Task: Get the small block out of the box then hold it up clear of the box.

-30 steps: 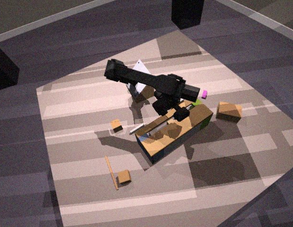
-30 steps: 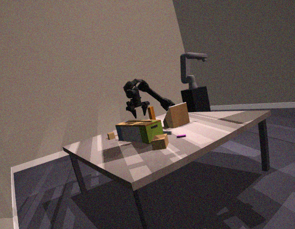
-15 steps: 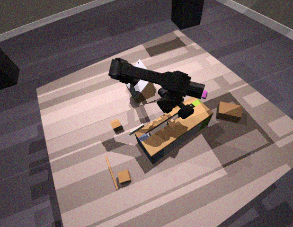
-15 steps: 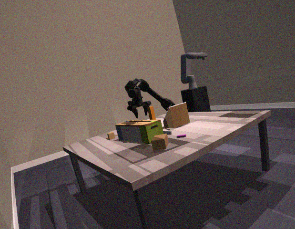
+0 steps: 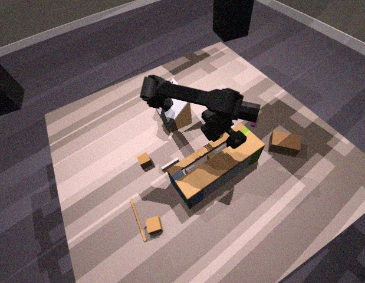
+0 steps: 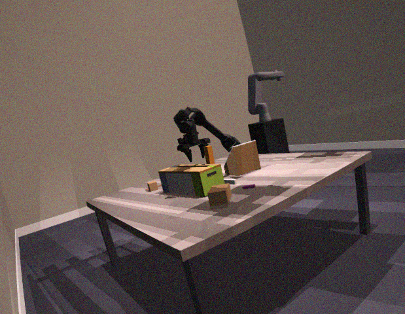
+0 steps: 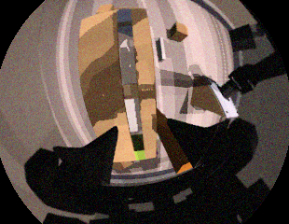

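Gripper (image 6: 194,152) is hanging above the green end of the box (image 5: 213,165), fingers spread wide and grasping nothing. The box is lying mid-bench, slot (image 5: 203,158) running along its top. The block is not making itself out inside; I cannot tell its place. An orange post (image 6: 209,154) is standing just beside the box.

The arm (image 5: 206,100) is covering the green end of the box (image 5: 216,170) from above — the small block is showing in no view, and the slot's interior is reading too dark.
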Robot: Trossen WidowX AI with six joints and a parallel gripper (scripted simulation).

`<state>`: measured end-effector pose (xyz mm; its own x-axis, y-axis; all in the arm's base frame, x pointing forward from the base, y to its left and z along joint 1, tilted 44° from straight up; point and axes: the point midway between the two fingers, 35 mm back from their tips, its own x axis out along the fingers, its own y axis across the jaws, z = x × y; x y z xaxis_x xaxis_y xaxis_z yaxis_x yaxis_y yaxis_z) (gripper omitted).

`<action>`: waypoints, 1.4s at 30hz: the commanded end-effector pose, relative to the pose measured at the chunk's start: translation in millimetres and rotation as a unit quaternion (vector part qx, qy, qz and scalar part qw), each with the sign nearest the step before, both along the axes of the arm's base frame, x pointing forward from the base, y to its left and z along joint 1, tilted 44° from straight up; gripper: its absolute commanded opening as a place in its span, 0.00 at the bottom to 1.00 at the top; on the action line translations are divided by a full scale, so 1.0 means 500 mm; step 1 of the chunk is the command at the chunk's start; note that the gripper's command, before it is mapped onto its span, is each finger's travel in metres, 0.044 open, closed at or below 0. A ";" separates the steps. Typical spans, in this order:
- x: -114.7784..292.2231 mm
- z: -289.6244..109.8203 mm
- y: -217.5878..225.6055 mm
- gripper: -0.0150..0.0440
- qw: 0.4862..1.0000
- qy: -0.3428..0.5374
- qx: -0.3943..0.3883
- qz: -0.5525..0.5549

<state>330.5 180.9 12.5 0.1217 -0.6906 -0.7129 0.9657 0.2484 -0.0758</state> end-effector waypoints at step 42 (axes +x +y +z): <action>-0.057 0.002 -0.014 0.93 0.997 -0.021 -0.075 0.003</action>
<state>309.7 192.1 -4.2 0.1330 -0.7448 -0.6539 0.9670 0.2421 -0.0791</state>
